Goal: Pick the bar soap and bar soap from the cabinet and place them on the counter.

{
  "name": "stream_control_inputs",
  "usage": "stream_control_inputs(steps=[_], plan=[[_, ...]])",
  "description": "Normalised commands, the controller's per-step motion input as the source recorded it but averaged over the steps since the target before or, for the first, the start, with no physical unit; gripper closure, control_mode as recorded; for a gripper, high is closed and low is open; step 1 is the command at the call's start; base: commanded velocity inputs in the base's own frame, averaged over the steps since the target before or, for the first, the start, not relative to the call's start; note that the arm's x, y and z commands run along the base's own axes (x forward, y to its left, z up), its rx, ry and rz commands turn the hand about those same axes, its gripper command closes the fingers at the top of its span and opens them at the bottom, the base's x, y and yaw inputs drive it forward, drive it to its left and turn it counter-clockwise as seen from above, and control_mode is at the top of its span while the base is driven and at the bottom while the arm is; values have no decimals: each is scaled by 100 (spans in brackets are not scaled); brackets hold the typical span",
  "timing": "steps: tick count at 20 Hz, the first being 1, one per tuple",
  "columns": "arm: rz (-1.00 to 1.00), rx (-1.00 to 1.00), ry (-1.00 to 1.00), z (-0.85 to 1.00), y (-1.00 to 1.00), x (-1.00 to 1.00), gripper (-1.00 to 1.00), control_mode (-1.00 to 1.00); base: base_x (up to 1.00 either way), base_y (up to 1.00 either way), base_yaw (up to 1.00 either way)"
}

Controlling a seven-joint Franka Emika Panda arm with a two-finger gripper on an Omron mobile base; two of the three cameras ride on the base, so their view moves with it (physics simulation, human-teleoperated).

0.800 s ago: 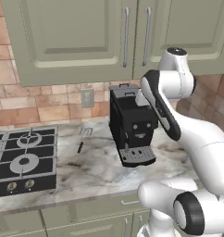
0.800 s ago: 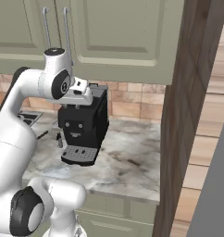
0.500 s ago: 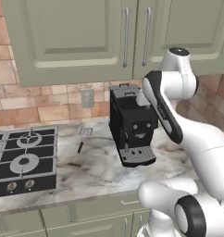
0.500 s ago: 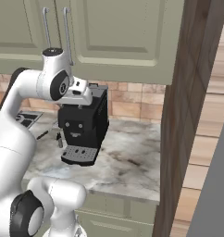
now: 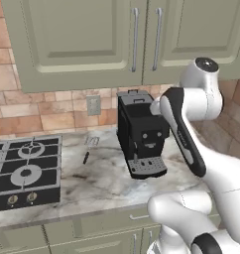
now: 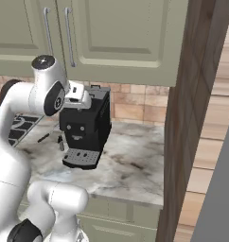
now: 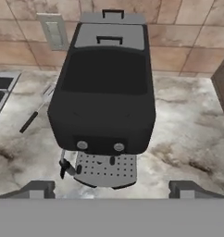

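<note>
The cabinet (image 5: 82,44) (image 6: 121,38) hangs above the worktop, its sage-green doors closed and its silver bar handles (image 5: 135,39) side by side. Both bar soaps are hidden. My gripper (image 7: 113,187) is open and holds nothing, its two dark fingertips (image 7: 37,189) wide apart. It hovers above and in front of a black coffee machine (image 7: 107,92). In the right base view the gripper (image 6: 81,96) sits at the machine's top left, just below the cabinet doors. The counter (image 5: 102,178) (image 6: 130,165) (image 7: 188,139) is beige-grey marbled stone.
The black coffee machine (image 5: 142,134) (image 6: 85,127) stands at the back of the counter. A black gas hob (image 5: 23,168) lies to the left, with a dark-handled utensil (image 5: 87,151) (image 7: 35,115) between them. A wall outlet (image 5: 93,104) sits on the brick backsplash. A tall wooden panel (image 6: 192,118) bounds the right.
The arm's upper joint has sunk a little and drawn back slightly toward the base. The cabinet doors and the things on the counter have not moved.
</note>
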Motion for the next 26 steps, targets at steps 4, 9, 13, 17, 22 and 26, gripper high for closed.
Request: stream_control_inputs(steps=[4,9,13,17,22,26], plan=[[0,5,-16,11,-3,-19,-100,-100,0,0,0],[0,6,-18,12,-4,-31,-100,-100,0,0,0],[0,6,-22,16,-1,-35,-100,-100,0,0,0],[-1,5,-19,16,0,-32,-100,-100,0,0,0],[-2,2,-16,21,0,-24,-100,-100,0,0,0],[-2,1,-18,23,0,-31,-100,-100,0,0,0]])
